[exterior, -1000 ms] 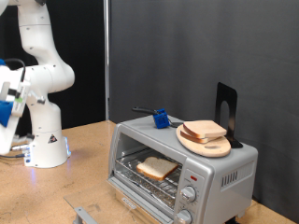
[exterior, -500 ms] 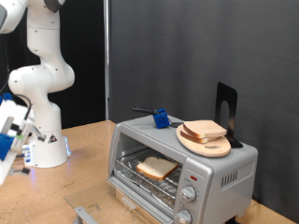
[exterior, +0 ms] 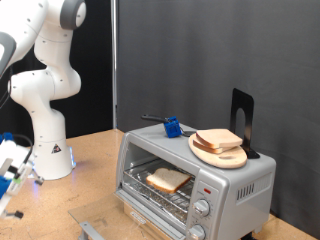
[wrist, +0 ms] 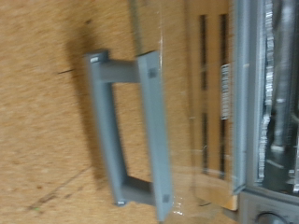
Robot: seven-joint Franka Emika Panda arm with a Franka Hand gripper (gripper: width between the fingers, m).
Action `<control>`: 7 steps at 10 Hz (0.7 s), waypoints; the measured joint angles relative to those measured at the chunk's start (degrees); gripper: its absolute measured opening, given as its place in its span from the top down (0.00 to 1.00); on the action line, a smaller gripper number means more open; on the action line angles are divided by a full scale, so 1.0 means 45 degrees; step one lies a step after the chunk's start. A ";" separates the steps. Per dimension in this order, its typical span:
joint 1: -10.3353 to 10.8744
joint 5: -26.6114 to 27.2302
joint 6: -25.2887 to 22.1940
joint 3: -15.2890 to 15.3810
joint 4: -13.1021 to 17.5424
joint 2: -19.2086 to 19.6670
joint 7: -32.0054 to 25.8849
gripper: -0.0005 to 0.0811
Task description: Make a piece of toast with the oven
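The silver-grey oven (exterior: 195, 175) stands on the wooden table with its glass door folded down and open. The piece of toast (exterior: 168, 180) lies on the wire rack inside. My gripper (exterior: 8, 178) is low at the exterior view's left edge, well away from the oven, with nothing seen between its fingers. The wrist view shows the open door's grey handle (wrist: 121, 126) and glass pane (wrist: 201, 103) from above; my fingers do not show there.
On the oven's top sit a round wooden board with stacked slices (exterior: 220, 145), a blue object with a dark handle (exterior: 170, 126) and a black stand (exterior: 241, 115). The arm's white base (exterior: 48, 150) stands behind the gripper. A dark curtain hangs behind.
The arm has swung down and my gripper has dropped lower along the exterior view's left edge. The oven, its open door and the toast have not moved.
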 joint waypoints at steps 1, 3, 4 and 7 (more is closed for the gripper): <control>-0.0373 0.0332 -0.0067 0.0381 0.0263 0.0577 -0.0406 0.01; -0.0891 0.0872 -0.0192 0.1060 0.0668 0.1455 -0.1117 0.01; -0.1011 0.1010 -0.0349 0.1364 0.0769 0.1740 -0.1398 0.01; -0.1023 0.1200 -0.0928 0.2265 0.0732 0.2010 -0.2084 0.01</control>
